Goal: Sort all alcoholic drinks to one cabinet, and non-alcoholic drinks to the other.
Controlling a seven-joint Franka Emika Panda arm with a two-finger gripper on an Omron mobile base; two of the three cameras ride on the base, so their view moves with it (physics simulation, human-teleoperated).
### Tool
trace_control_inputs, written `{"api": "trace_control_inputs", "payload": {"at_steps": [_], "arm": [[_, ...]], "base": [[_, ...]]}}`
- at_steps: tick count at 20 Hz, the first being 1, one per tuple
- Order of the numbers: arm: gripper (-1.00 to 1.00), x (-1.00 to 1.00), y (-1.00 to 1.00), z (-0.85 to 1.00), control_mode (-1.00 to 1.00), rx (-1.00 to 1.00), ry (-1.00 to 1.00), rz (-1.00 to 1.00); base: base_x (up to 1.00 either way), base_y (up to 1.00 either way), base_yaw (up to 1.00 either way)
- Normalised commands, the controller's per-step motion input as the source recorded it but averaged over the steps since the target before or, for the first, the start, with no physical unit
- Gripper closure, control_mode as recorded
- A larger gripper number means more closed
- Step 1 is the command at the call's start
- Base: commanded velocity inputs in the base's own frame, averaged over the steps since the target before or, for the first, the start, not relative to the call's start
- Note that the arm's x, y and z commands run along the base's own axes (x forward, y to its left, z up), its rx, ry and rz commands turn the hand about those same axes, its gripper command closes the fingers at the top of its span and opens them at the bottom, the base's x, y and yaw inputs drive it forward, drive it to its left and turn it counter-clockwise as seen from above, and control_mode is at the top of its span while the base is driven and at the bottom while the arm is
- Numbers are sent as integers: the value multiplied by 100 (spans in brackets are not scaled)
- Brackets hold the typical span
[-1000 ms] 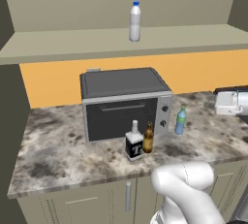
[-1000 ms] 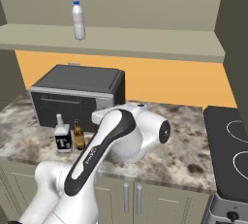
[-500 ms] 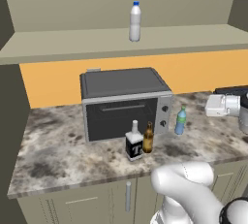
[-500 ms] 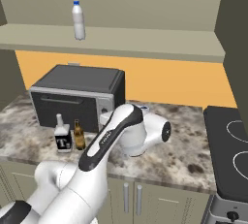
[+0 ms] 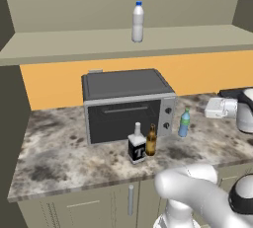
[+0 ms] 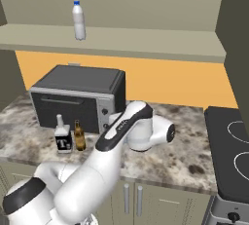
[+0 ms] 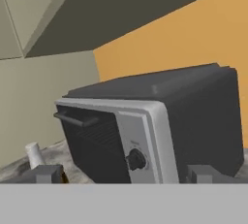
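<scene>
Two alcoholic drinks stand together on the counter in front of the oven: the square "T" bottle and the brown beer bottle. The "T" bottle's pale neck shows low on the left of the hand view. Of the non-alcoholic drinks, the blue green-topped bottle stands by the oven's right front corner. The white blue-capped bottle is up on the shelf. My gripper hovers right of the blue bottle, open and empty, facing the oven's right side. Its fingertips stand wide apart.
A dark toaster oven fills the counter's back middle. The long shelf runs above it. A stove lies to the right. My arm's wrist hangs over the marble counter.
My hand has drifted left over the counter toward the blue bottle, and the elbow has swung with it. The bottles have not moved.
</scene>
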Motion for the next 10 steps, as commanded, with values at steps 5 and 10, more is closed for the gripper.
{"api": "trace_control_inputs", "payload": {"at_steps": [5, 10], "arm": [[-100, 31, -24, -38, -100, 0, 1, 0], [-100, 12, -31, -34, -100, 0, 0, 2]], "base": [[0, 0, 0], [0, 0, 0]]}}
